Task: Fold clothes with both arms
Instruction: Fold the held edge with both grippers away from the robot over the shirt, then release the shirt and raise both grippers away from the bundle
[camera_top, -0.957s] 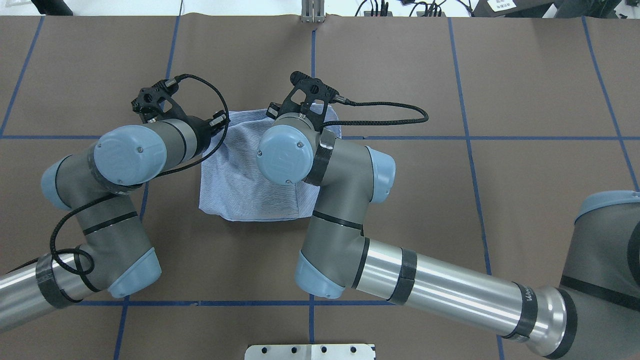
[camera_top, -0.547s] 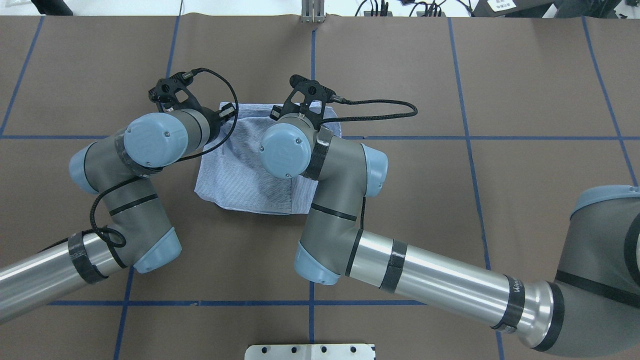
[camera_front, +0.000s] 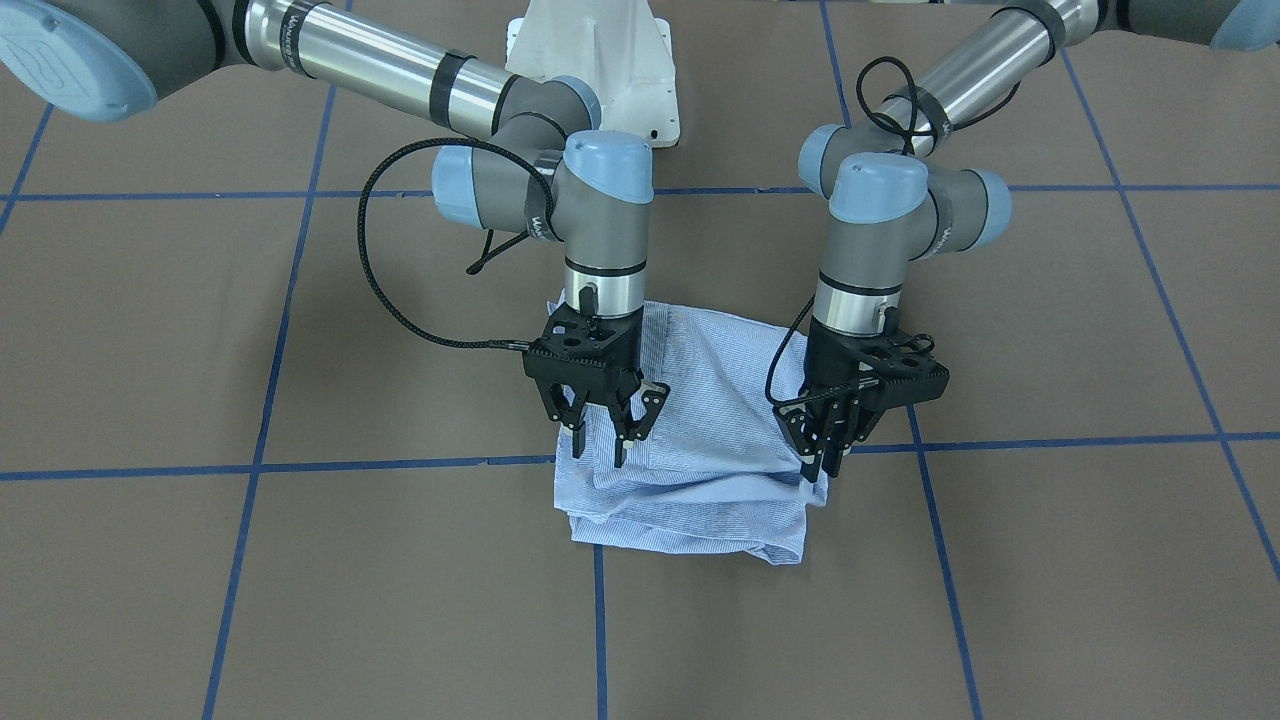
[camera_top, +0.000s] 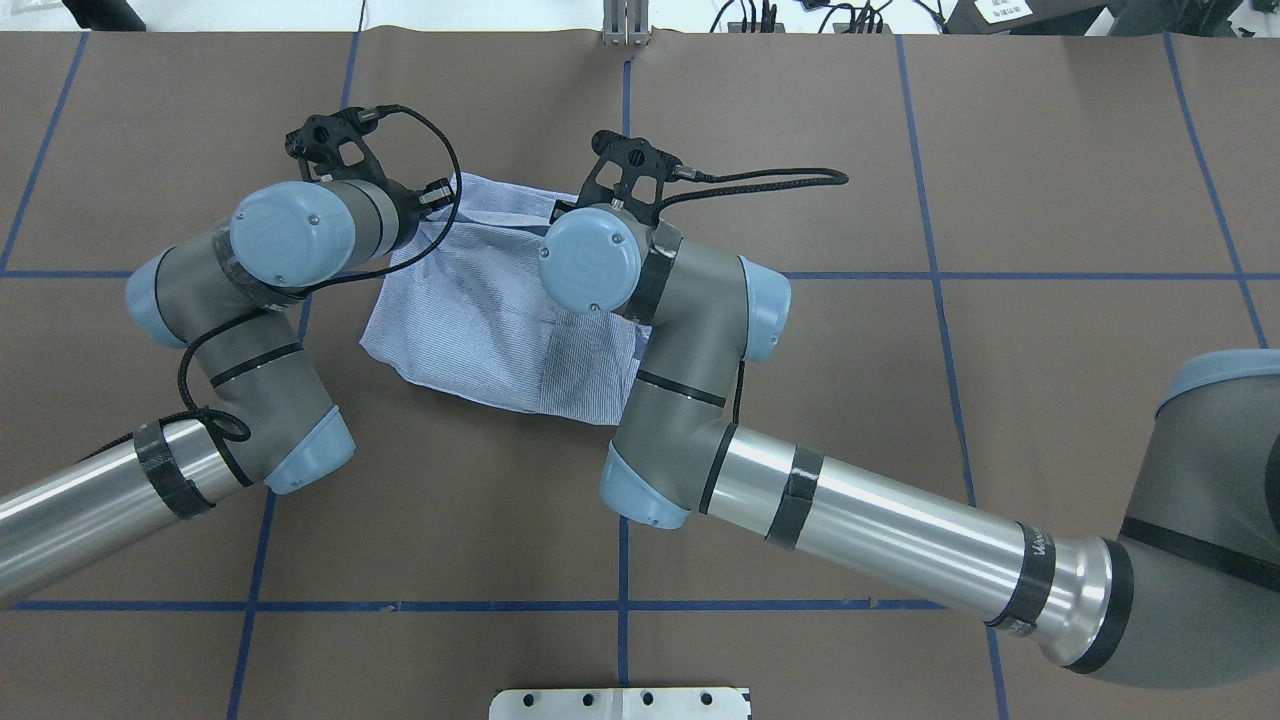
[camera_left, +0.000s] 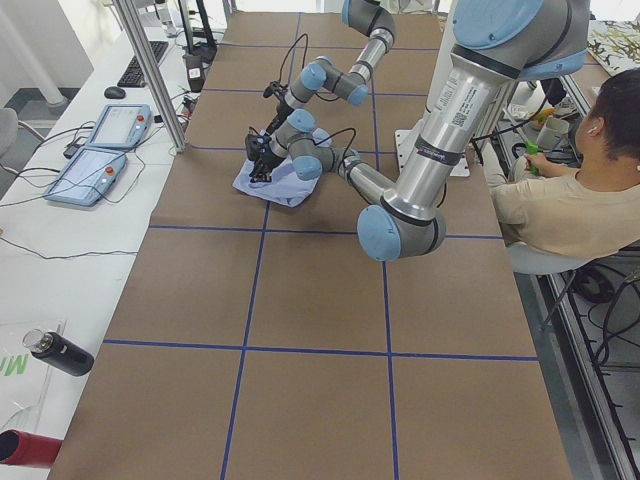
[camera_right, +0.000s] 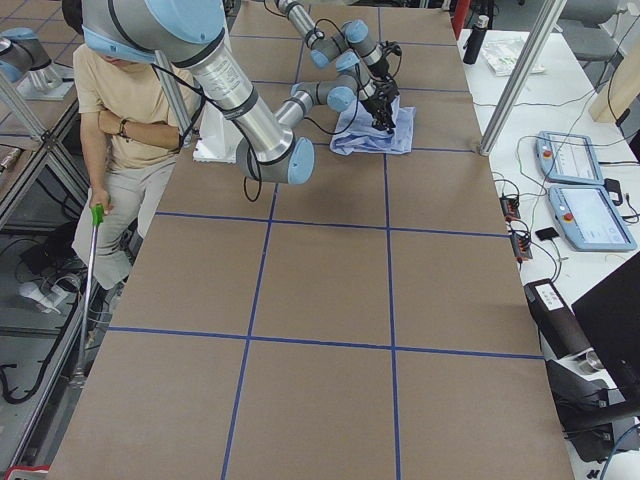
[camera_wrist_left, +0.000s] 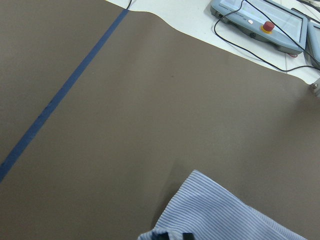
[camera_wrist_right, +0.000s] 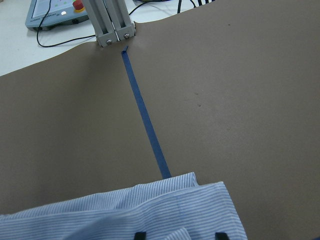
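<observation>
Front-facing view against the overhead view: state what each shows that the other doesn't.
Front-facing only: the left claw just opening over a corner of the shirt, and the right claw at its opposite side. Overhead only: a metal post and cables past the far edge of the table. Both: the striped shirt lying folded on the brown table.

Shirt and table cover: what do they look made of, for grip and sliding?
Shirt: thin woven cloth, probably cotton, matte. It has fine blue-white stripes, soft creases and limp folded layers.
Table cover: matte brown sheet, perhaps paper or thin vinyl, I cannot tell which. Its wavy far edge lies over a white surface.
Blue lines look like tape.
</observation>
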